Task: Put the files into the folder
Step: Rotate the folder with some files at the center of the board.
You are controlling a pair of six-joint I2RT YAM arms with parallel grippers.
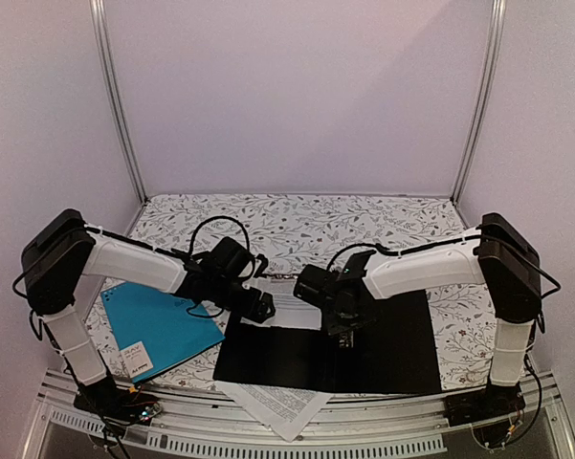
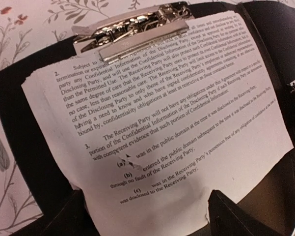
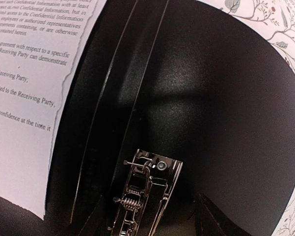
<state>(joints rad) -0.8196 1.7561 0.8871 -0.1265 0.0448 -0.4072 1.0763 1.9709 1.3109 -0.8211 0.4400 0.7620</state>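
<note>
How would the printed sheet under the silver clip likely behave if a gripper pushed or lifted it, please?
The printed sheet looks thin and floppy: it lies wavy on the black folder. Its ragged edges suggest it would tear easily. With its top under the silver clip, it would probably buckle rather than slide if pushed.

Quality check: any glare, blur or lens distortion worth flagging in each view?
Top external: even soft light, but the black folder shows no detail. Left wrist: print on the files is readable, though the lines bow from lens distortion, and the silver clip glares. Right wrist: mostly dark folder with a faint sheen, its edges curved.
</note>
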